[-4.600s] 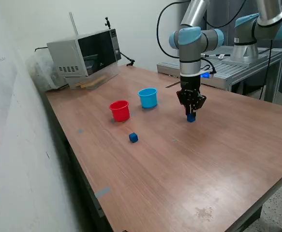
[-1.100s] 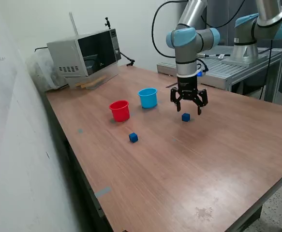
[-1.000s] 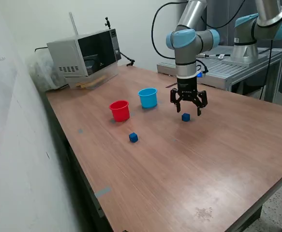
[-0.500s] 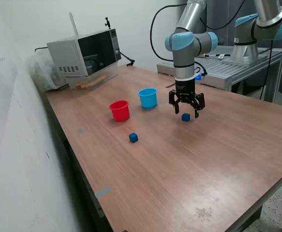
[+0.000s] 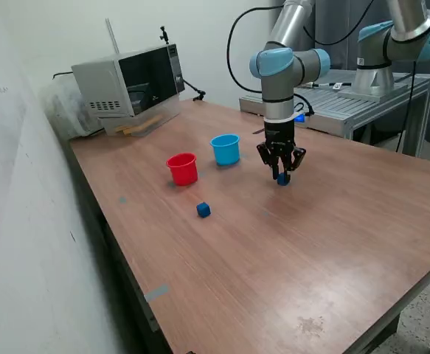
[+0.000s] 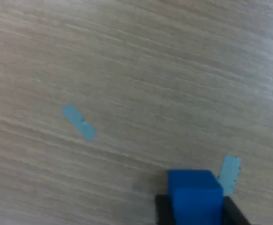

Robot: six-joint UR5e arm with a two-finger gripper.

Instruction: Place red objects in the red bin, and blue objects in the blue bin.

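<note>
A dark-blue cube sits on the wooden table, to the exterior view's right of the light-blue cup. My gripper points straight down and is shut on this cube. In the wrist view the cube sits between my two dark fingertips. A second dark-blue cube lies apart, in front of the red cup. Both cups stand upright side by side. No red cubes are in view.
A microwave stands at the table's back corner on the exterior view's left. A second robot arm stands on a metal bench behind. Two pale-blue tape marks show on the tabletop in the wrist view.
My gripper was shut on the cube 4.6 s ago, then stood open above it. It has now come down slightly and closed its fingers on the cube again.
</note>
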